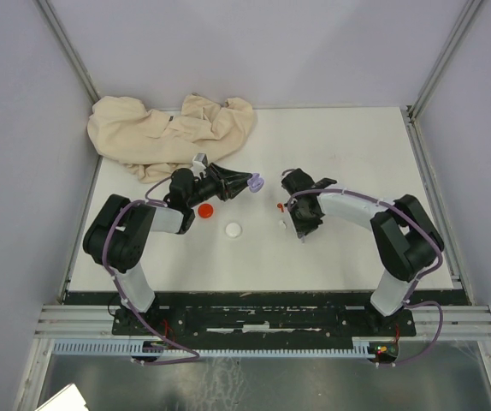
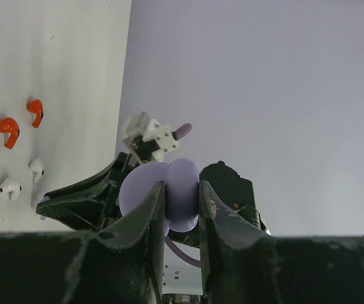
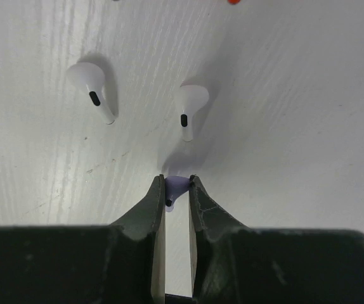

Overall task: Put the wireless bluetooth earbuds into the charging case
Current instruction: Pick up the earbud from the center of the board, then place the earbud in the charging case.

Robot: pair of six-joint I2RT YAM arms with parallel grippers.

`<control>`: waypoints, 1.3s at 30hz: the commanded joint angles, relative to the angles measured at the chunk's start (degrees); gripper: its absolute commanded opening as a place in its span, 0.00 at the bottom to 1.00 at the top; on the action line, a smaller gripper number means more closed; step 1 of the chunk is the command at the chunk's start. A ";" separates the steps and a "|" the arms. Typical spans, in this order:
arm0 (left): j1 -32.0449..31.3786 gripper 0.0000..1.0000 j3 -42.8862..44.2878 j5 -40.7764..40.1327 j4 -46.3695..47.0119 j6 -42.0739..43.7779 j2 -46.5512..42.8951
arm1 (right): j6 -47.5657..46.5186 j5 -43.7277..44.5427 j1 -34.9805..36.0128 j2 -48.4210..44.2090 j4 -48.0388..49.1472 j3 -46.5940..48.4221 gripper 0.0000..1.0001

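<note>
Two grasps — pinched pale purple earbud (image 3: pixel 177 184) in right gripper (image 3: pixel 176 190), clamped open charging case (image 2: pixel 139 190) in left gripper (image 2: pixel 182 193) — leftward of it

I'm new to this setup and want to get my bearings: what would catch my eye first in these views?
The left gripper clamps a pale purple case near the middle of the table, and the right gripper beside it pinches a tiny purple earbud. Two white earbuds lie loose just ahead of the right gripper, and a crumpled beige cloth fills the far left corner.
</note>
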 commanded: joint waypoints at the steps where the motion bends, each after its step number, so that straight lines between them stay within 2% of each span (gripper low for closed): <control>1: 0.15 0.03 1.47 0.83 1.89 2.39 -1.70 | -2.30 4.00 -0.21 -10.49 5.84 0.91 0.07; 5: -0.09 0.03 1.47 1.11 1.96 2.19 -2.09 | -5.12 4.52 -0.23 -21.01 17.44 -1.01 0.05; 9: -0.89 0.03 1.54 1.86 3.97 0.66 -2.02 | -8.18 3.04 -0.27 -28.46 34.36 -5.73 0.06; 12: -2.02 0.03 1.95 2.09 4.20 0.22 -2.30 | -11.20 1.39 -0.22 -29.06 43.77 -7.44 0.04; 21: -3.84 0.03 2.13 1.80 3.88 -0.18 -3.54 | -15.26 -7.62 -0.23 -25.56 56.51 -9.85 0.02; 39: -4.93 0.03 5.65 1.46 1.48 0.21 -2.71 | -17.44 -10.29 0.97 -25.25 55.34 -12.01 0.02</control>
